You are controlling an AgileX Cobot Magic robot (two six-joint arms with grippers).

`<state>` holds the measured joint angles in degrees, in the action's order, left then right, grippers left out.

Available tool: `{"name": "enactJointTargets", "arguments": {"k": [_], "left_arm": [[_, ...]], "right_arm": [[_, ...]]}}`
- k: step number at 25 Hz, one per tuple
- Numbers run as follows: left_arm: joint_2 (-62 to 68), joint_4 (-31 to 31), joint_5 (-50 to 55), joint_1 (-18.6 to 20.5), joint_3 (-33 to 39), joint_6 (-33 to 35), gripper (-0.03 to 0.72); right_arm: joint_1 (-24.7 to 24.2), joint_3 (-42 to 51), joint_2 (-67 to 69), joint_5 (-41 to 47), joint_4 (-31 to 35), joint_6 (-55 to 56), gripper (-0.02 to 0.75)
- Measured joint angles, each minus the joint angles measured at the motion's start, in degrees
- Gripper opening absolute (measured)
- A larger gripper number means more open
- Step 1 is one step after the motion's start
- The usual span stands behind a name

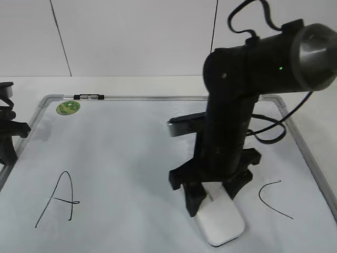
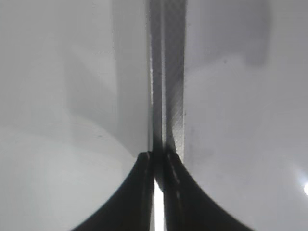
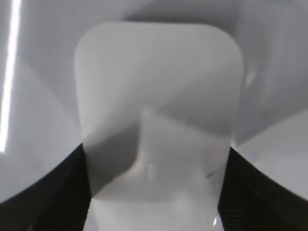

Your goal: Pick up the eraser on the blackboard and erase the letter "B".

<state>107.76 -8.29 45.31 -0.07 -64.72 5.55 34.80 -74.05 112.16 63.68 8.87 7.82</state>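
The white eraser [image 1: 224,224] lies flat on the blackboard [image 1: 131,142], a white board with a grey frame, near its front edge. My right gripper [image 1: 213,197] stands over it, with one finger against each long side. In the right wrist view the eraser [image 3: 159,96] fills the gap between the two fingers of the right gripper [image 3: 156,154]. No letter "B" shows; the arm and eraser cover the board's middle front. My left gripper [image 1: 5,132] is shut and empty at the board's left edge, over the grey frame [image 2: 168,72] in its wrist view [image 2: 156,159].
A black letter "A" [image 1: 60,200] is at the front left and an open-curved "C" [image 1: 271,197] at the front right. A round green sticker [image 1: 68,107] and a small black clip [image 1: 88,97] sit at the back left corner. Cables hang behind the right arm.
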Motion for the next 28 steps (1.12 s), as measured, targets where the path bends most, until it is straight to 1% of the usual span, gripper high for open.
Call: {"name": "enactJointTargets", "arguments": {"k": [3,7,9,12,16,19,28], "left_arm": [[0.0,0.1,0.0,0.0,0.0,0.0,0.022],[0.0,0.1,0.0,0.0,0.0,0.0,0.022],[0.0,0.1,0.0,0.0,0.0,0.0,0.022],[0.0,0.1,0.0,0.0,0.0,0.0,0.022],[0.0,0.1,0.0,0.0,0.0,0.0,0.022],[0.0,0.1,0.0,0.0,0.0,0.0,0.022],[0.0,0.1,0.0,0.0,0.0,0.0,0.022]], "right_arm": [[6.1,-1.8,1.4,0.1,1.5,-0.4,0.525],[12.9,-5.5,3.6,0.9,4.1,-0.9,0.525],[14.4,-6.9,4.6,1.1,5.7,-1.0,0.525],[14.4,-7.6,4.9,1.6,6.0,-1.1,0.525],[12.6,-7.7,5.0,2.1,6.0,-1.5,0.524],[9.7,-7.8,5.0,2.5,7.7,-1.6,0.524],[-4.6,-8.0,5.0,2.6,4.0,-1.6,0.524]]}}
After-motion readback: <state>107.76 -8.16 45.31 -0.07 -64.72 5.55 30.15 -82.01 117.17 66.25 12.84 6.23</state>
